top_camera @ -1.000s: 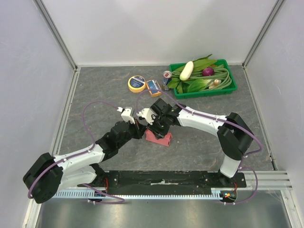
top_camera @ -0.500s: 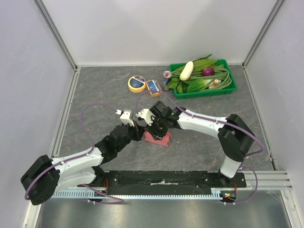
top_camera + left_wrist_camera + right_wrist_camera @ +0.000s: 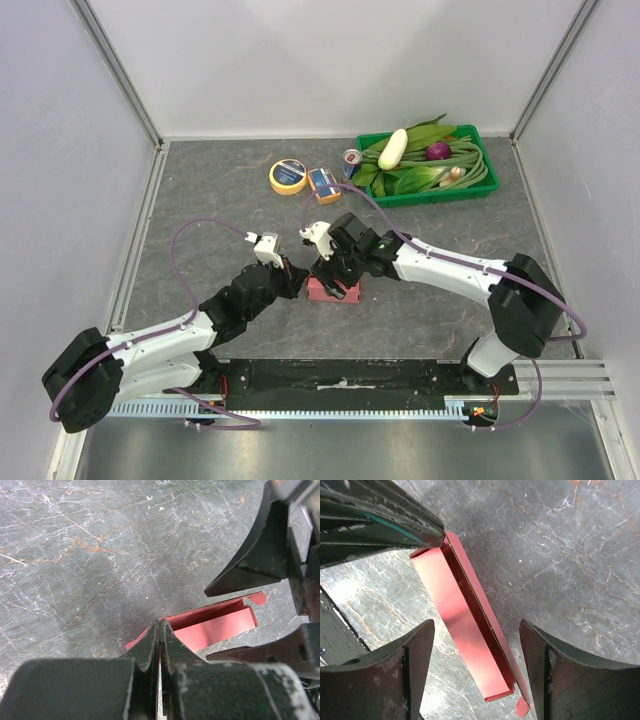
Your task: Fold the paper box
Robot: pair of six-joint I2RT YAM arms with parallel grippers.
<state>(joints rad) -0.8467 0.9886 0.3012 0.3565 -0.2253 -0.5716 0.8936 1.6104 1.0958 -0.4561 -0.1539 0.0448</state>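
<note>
Here, left hand (image 3: 159, 626) pinches paper box (image 3: 212, 629).

Top view is evenly, brightly lit from above; only soft shadows are cast on the table (image 3: 200, 200). Sheen is seen on the paper box (image 3: 455, 625) in the right wrist view. Close fingers (image 3: 145, 655) are blurred in the wrist views.

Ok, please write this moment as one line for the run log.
paper box: held off table, long wall raised | left gripper: shut on its corner | right gripper: open, astride it, not touching
</note>
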